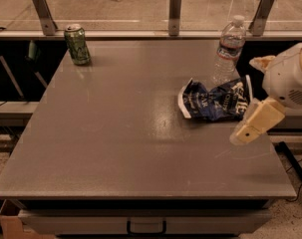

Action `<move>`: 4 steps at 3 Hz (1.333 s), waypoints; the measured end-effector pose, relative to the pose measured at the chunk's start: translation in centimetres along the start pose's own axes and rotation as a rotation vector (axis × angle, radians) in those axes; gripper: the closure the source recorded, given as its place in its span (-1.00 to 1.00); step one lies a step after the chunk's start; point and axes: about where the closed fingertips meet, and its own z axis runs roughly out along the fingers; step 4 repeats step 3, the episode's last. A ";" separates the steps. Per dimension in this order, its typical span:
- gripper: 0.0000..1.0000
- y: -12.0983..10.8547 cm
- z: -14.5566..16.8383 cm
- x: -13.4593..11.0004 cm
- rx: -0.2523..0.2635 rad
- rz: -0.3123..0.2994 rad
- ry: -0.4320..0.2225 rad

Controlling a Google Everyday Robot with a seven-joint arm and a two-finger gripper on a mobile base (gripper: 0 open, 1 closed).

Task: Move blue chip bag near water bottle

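The blue chip bag (215, 101) lies crumpled on the grey table (120, 133) at the right, its white sealed ends showing. The water bottle (229, 49) stands upright just behind it, clear with a white cap, almost touching the bag's far edge. My gripper (247, 131) hangs at the table's right edge, just right of the bag and slightly toward the front, apart from it and holding nothing.
A green drink can (77, 44) stands at the far left corner of the table. A glass rail with metal posts (175, 11) runs along the far edge. The table's right edge lies under my arm.
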 end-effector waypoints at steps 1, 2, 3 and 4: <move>-1.00 -1.2 -7.4 2.6 0.119 0.005 -0.058; -1.00 -2.9 -16.6 4.4 0.274 -0.030 -0.077; -1.00 -3.6 -18.4 4.0 0.310 -0.051 -0.083; -1.00 -3.6 -18.4 4.0 0.310 -0.051 -0.083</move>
